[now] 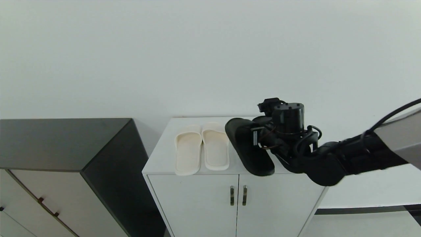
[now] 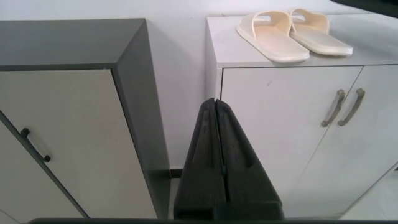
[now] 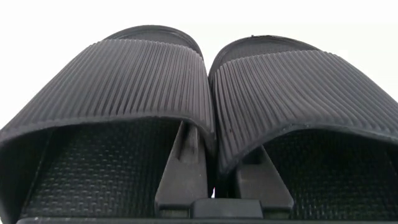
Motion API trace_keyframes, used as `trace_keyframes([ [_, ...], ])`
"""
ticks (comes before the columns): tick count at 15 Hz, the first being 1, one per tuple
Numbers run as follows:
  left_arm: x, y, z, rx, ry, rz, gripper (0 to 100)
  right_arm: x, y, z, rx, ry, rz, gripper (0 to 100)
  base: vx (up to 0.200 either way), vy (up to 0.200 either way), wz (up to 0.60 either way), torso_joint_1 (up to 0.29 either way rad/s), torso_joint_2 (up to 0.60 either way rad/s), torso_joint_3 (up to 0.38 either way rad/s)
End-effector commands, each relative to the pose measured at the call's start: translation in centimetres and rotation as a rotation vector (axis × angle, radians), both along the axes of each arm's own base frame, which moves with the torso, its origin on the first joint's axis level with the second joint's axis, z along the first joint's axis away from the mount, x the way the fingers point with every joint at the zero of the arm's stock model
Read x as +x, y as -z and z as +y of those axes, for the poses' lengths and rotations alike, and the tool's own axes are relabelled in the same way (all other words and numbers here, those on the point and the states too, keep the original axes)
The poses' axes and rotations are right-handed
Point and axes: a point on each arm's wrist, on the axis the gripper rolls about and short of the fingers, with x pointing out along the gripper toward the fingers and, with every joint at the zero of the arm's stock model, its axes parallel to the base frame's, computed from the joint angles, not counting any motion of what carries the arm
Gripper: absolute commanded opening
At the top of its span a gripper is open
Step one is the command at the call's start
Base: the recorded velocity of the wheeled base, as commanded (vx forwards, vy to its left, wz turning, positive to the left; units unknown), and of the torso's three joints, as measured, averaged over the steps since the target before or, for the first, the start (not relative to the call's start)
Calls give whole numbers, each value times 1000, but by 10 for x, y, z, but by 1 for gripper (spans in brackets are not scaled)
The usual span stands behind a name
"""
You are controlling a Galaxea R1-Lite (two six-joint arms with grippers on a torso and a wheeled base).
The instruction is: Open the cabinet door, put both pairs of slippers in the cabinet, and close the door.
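The right end effector, nearly closed with a finger under each strap, pinches the black slippers atop the white cabinet right of frame centre; lifting them off the cabinet seems due next.

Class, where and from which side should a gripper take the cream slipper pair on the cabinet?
Pinch the cream slippers at their adjoining inner strap edges, one finger under each strap, coming from the heels at the front of the white cabinet: they lie side by side, soles down.
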Motion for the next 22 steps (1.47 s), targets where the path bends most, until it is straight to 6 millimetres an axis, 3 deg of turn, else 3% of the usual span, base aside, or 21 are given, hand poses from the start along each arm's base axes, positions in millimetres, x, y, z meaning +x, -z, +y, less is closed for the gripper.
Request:
trace_keyframes([
  [1, 0, 0, 0, 0, 1, 0, 0, -80, -23, -11, 11, -170, 11, 0, 0, 0, 0, 0, 0, 0],
  [4, 0, 0, 0, 0, 3, 0, 0, -141, -24, -21, 9, -353, 41, 0, 0, 0, 0, 0, 0, 0],
  [7, 0, 0, 0, 0, 3, 0, 0, -166, -14, -29, -24, -413, 78, 0, 0, 0, 0, 0, 0, 0],
  [13, 0, 0, 0, 1, 3, 0, 0, -175, -10, -37, -24, -513, 112, 0, 0, 0, 0, 0, 0, 0],
  [15, 0, 0, 0, 1, 3, 1, 0, -180, -12, -42, -6, -575, 116, 0, 0, -200, 0, 0, 5, 5],
  [17, 0, 0, 0, 0, 3, 0, 0, -181, -8, -44, -17, -575, 128, 0, 0, -200, 0, 7, -3, 5],
  [22, 0, 0, 0, -2, 3, 0, 0, -186, -5, -49, -24, -584, 136, 0, 0, 0, 0, 0, 0, 0],
])
